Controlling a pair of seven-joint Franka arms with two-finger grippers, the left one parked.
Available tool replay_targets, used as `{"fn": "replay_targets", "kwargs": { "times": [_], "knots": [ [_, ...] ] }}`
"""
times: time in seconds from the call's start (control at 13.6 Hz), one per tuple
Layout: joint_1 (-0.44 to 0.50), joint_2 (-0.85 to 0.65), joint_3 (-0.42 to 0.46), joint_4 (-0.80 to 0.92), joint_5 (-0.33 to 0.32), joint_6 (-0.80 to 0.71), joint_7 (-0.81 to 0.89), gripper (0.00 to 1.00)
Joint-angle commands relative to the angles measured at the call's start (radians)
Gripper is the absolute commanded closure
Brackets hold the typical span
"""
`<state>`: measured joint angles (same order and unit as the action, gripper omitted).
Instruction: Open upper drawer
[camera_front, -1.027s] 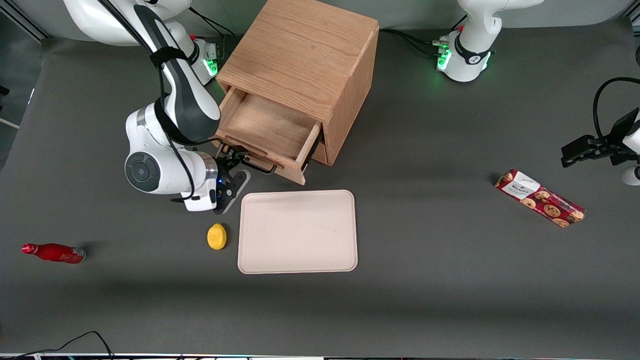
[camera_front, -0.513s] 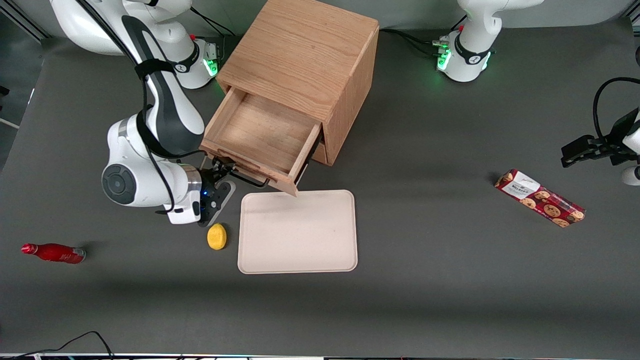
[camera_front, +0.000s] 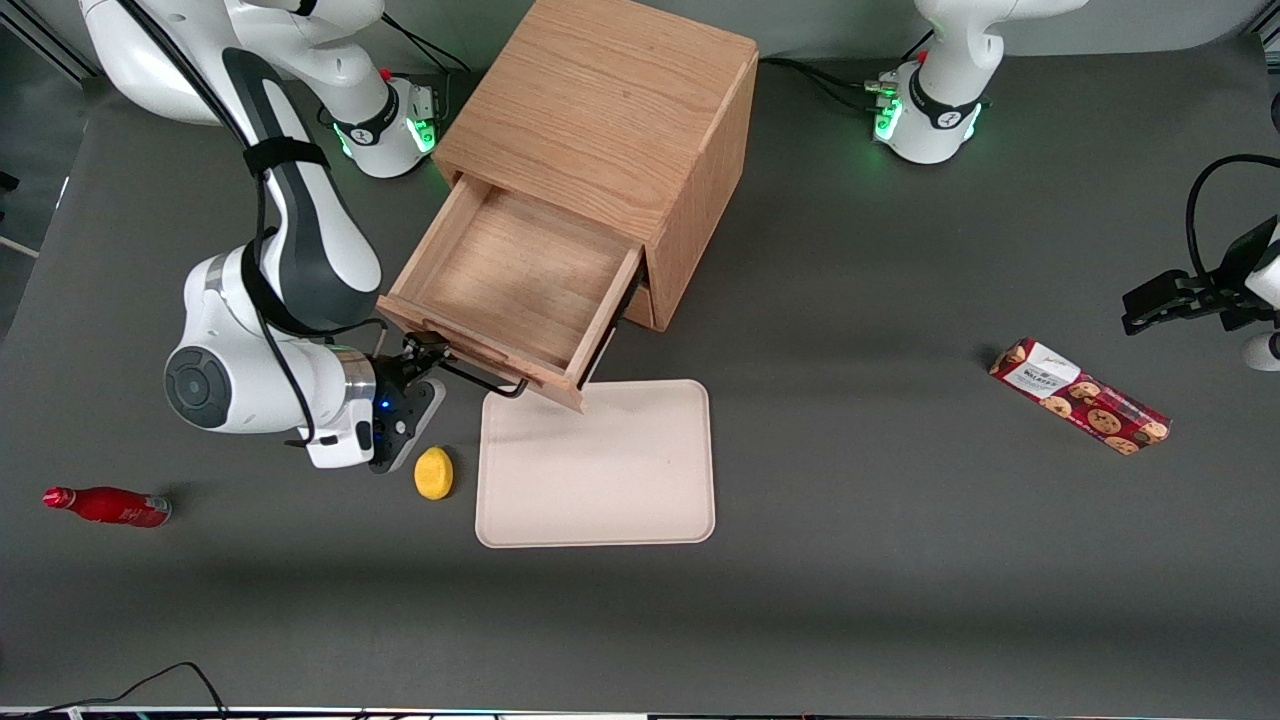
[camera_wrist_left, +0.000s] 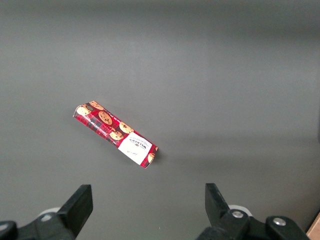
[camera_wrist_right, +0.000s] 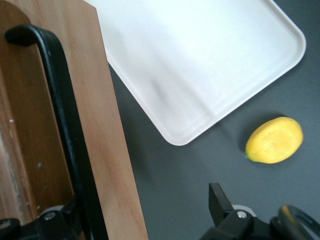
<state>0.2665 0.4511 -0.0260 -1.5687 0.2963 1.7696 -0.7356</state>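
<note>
The upper drawer (camera_front: 510, 275) of the light oak cabinet (camera_front: 610, 100) stands pulled far out, its empty wooden tray showing. Its thin dark bar handle (camera_front: 480, 375) runs along the drawer front, nearer to the front camera. My right gripper (camera_front: 418, 358) is at the end of that handle toward the working arm's end of the table. In the right wrist view the handle (camera_wrist_right: 65, 115) and the drawer front (camera_wrist_right: 107, 150) lie between the wide-apart fingers of the gripper (camera_wrist_right: 145, 215), the bar close against one finger. The lower drawer is mostly hidden under the upper one.
A beige tray (camera_front: 600, 470) lies on the table just in front of the open drawer, its corner under the drawer front. A lemon (camera_front: 433, 472) sits beside the tray, below my wrist. A red bottle (camera_front: 105, 505) lies toward the working arm's end, a cookie box (camera_front: 1080, 396) toward the parked arm's.
The upper drawer has slid further out of the cabinet toward the front camera. My gripper and arm have moved the same way with the handle.
</note>
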Motion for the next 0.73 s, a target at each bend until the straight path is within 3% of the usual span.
{"fn": "replay_targets", "kwargs": {
  "times": [0.0, 0.66],
  "knots": [
    [-0.021, 0.031, 0.012, 0.047, -0.020, -0.010, -0.028, 0.00],
    [-0.053, 0.043, 0.043, 0.082, -0.020, -0.010, -0.036, 0.00]
  ]
}}
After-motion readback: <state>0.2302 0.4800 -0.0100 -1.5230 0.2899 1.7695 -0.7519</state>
